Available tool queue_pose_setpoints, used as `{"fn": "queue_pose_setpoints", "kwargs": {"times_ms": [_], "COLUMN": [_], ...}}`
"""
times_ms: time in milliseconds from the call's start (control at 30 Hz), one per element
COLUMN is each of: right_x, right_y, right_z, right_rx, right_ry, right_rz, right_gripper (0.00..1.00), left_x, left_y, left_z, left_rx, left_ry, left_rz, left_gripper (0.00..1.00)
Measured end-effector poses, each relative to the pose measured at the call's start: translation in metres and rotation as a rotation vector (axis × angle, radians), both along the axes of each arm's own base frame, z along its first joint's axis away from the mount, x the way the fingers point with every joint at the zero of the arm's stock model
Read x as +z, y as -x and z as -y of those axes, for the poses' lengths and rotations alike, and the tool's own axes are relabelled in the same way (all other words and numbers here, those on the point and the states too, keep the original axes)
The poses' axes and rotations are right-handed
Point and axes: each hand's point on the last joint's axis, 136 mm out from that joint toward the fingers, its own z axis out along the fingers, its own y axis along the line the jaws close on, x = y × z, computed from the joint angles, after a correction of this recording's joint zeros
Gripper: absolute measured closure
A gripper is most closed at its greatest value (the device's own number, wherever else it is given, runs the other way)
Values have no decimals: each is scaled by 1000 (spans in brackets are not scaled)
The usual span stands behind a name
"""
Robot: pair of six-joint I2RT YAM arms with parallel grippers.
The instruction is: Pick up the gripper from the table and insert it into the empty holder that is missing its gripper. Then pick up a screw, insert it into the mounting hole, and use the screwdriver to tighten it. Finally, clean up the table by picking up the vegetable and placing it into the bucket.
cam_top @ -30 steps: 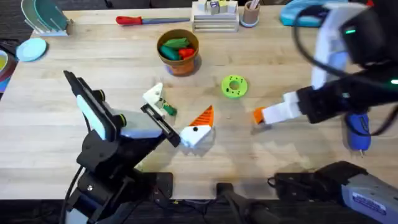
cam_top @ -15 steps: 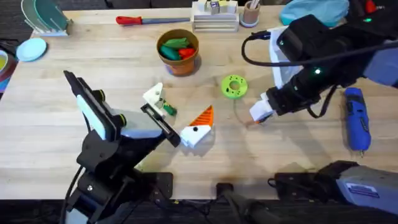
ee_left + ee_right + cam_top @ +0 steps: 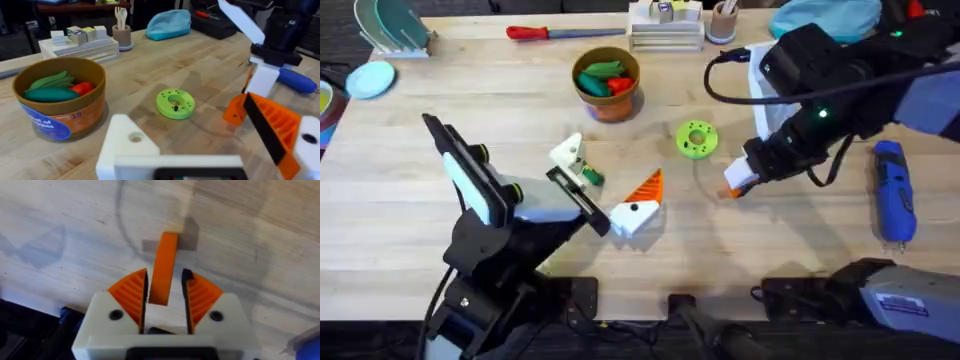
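The right wrist view shows what the overhead cannot: the right hand (image 3: 164,292) has its two ribbed orange pads (image 3: 131,294) set around an orange wedge standing between them; one pad lies against it and a thin gap shows beside the other, so I cannot tell whether it is clamped. Its far tip points down at the wooden tabletop (image 3: 60,225).

From overhead, the right arm reaches in over the tabletop with its hand (image 3: 735,183) angled down, just beside a green disc (image 3: 696,138).

The left hand (image 3: 610,195) is held high and spread wide: one white finger block (image 3: 636,214) carries an orange tip, while the holder (image 3: 567,153) is bare. The vegetable (image 3: 590,173) lies between them.

The left wrist view adds the holder's empty mounting hole (image 3: 135,136). Beyond the left hand stands the bucket (image 3: 61,102), with green and red toy vegetables inside.
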Motion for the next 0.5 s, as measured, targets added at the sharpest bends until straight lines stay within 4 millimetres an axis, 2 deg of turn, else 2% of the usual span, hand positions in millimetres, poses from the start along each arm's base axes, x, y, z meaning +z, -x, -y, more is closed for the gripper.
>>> {"fn": "queue_pose_setpoints", "kwargs": {"times_ms": [233,400,500], "right_x": [0,0,0], "right_y": [1,1,1], "right_z": [0,0,0], "right_rx": [-3,-2,-2], "right_ry": [2,3,3], "right_rz": [-4,-3,-4], "right_gripper": [689,891,914], "left_x": [0,0,0], "left_y": [0,0,0], "left_z": [0,0,0], "left_rx": [1,1,1], "left_ry": [0,0,0], "left_rz": [0,0,0], "left_gripper": [8,8,8]}}
